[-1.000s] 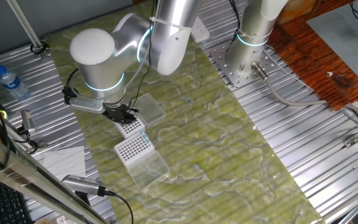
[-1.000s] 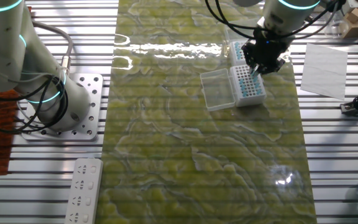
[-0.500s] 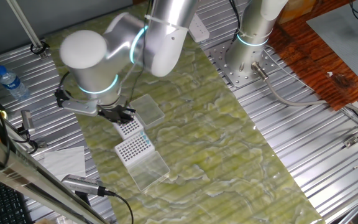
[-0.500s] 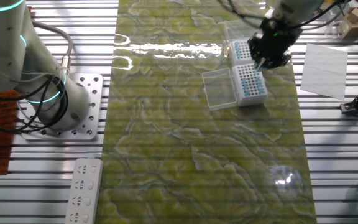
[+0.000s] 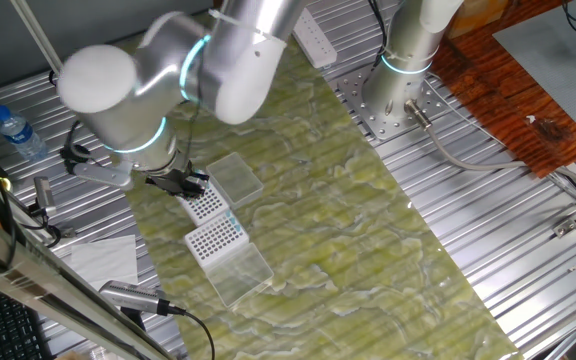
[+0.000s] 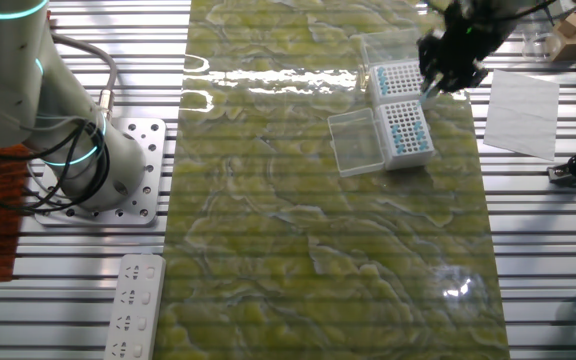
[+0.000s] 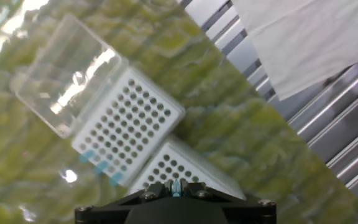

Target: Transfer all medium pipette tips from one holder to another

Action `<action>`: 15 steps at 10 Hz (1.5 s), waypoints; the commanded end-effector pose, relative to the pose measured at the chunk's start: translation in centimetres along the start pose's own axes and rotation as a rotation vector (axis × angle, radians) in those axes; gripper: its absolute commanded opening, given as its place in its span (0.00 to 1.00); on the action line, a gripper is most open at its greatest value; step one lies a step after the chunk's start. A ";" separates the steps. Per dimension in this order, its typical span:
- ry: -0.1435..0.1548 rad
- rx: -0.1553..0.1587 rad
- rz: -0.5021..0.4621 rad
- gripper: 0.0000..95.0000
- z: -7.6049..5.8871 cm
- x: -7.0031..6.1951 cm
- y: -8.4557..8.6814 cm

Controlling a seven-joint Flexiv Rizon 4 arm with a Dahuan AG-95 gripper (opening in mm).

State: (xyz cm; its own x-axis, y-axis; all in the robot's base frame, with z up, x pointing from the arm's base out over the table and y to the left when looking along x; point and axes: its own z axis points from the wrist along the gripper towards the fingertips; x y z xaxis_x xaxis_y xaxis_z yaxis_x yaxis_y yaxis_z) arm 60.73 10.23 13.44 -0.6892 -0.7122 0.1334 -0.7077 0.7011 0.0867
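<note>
Two white plastic holders full of little holes sit side by side near one edge of the green mat (image 6: 298,220). The black two-finger gripper (image 7: 176,186) is pinched on one small blue pipette tip (image 7: 176,188), just above the nearer holder (image 7: 185,171). Several blue tips (image 7: 101,167) stand in the farther holder (image 7: 129,124).

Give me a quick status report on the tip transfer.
Gripper shut on one blue tip, above the holders. Several tips sit in the far holder. Nothing in the way.
</note>
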 end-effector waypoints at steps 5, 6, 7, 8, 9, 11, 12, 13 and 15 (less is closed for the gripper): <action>-0.027 -0.025 0.174 0.00 -2.5 -1.8 4.2; -0.035 -0.031 0.196 0.00 -2.6 -2.0 4.6; -0.052 -0.046 0.244 0.00 -2.5 -2.3 5.5; -0.083 -0.052 0.294 0.00 -1.6 -2.6 6.8; -0.094 -0.047 0.301 0.00 -1.1 -2.6 7.1; -0.128 -0.041 0.321 0.00 0.1 -2.9 8.0; -0.132 -0.039 0.329 0.00 0.4 -3.2 8.3; -0.133 -0.038 0.332 0.00 0.5 -3.4 8.4; -0.144 -0.032 0.337 0.00 0.8 -3.8 8.8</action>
State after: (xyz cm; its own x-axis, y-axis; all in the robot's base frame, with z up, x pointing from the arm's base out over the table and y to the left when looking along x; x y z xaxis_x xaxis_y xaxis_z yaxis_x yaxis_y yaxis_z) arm 57.33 19.34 12.66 -0.8990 -0.4375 0.0204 -0.4341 0.8962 0.0920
